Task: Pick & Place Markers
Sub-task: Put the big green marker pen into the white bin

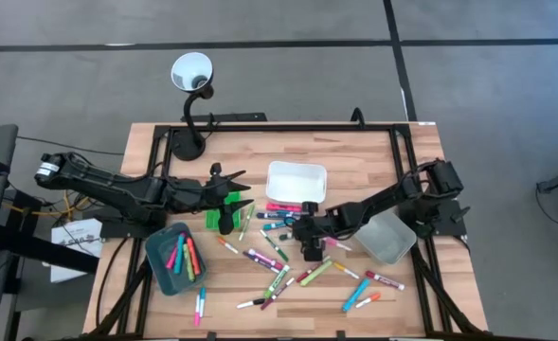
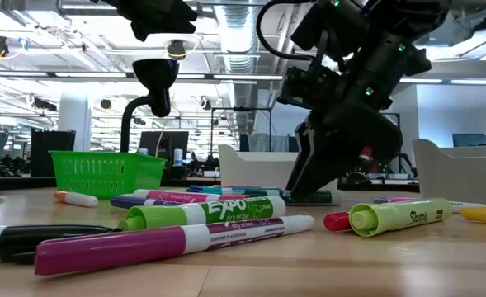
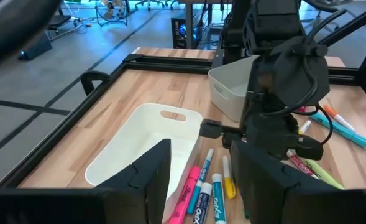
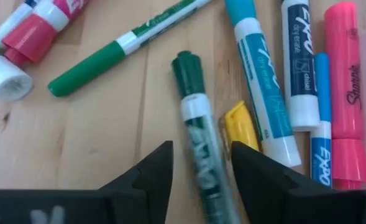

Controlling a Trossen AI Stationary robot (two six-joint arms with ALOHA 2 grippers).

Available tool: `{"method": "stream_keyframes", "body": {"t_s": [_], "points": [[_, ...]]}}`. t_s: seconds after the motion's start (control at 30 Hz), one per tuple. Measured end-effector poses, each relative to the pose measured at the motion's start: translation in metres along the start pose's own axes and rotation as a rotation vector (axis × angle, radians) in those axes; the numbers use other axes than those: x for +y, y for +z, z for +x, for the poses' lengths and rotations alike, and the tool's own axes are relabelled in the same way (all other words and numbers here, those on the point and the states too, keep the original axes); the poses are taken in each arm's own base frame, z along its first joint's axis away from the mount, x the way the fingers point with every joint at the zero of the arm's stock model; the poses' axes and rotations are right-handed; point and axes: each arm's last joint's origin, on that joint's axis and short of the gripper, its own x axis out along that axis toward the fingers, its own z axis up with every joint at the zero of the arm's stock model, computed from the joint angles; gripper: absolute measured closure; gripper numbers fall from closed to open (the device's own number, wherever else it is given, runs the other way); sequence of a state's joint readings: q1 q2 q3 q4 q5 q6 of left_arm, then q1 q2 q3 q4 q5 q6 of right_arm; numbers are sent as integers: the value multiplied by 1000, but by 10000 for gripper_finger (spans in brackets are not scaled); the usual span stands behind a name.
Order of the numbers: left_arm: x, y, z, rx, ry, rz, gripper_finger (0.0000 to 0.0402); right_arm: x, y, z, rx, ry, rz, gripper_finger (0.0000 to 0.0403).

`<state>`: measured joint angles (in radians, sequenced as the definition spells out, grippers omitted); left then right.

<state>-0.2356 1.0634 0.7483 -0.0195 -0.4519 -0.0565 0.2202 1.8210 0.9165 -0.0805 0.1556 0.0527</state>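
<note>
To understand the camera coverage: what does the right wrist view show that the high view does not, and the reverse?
Only the right wrist view shows the dark green marker lying between the right gripper's open fingers, and the printed labels on the markers.

Only the high view shows the left gripper, the white tray, the teal tray and the lamp.

Both show markers scattered on the wooden table.

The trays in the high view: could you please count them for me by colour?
Green tray: 1
White tray: 1
Teal tray: 1
Clear grey tray: 1
Total: 4
</note>
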Motion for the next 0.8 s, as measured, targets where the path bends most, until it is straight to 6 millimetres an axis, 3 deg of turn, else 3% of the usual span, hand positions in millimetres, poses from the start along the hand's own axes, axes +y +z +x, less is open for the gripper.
{"method": "stream_keyframes", "body": {"t_s": [0.2,0.57,0.8], "points": [[0,0,0,1,0,1,236,3,-5,0,31,7,3,289],[0,0,0,1,0,0,236,3,-7,0,56,29,58,294],[0,0,0,1,0,0,236,3,2,-2,25,16,114,359]]}}
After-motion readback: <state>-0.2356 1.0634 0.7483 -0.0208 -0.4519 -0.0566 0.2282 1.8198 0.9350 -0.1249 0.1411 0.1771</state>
